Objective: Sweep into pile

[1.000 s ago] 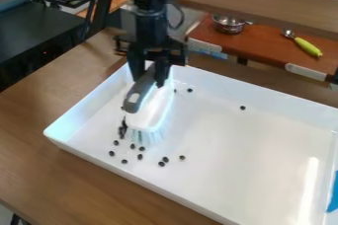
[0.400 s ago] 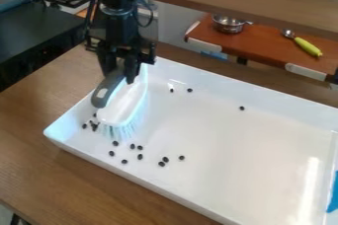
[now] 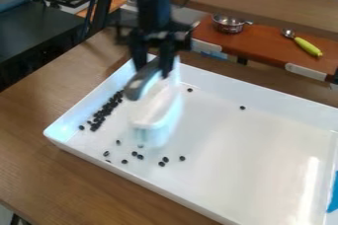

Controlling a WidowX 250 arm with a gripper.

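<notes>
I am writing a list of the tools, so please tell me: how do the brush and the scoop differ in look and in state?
The brush has a grey handle and a wide white body; the scoop has a yellow-green handle and a small metal head. The brush is held by the gripper at the tray, while the scoop lies on the reddish-brown board. Both have a handle at one end.

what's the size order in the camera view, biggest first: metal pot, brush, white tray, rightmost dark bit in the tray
1. white tray
2. brush
3. metal pot
4. rightmost dark bit
</notes>
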